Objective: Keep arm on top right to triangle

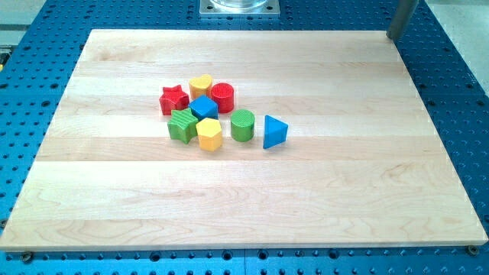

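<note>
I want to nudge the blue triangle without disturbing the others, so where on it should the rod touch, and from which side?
There is no gripper, so push rather than grip. My tip sits at the view's top right, beyond the board's corner, far from every block. The blue triangle stands at the cluster's right end, its right point and top side free. Probably best to meet it from the upper right, away from the green cylinder.

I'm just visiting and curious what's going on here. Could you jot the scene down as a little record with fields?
surface: wooden board on a blue perforated table
my tip: at the view's top right, touching no block
target: blue triangle, rightmost block
beside it: green cylinder
cluster: red star, yellow heart, red cylinder, blue cube, green block, yellow hexagon
</note>
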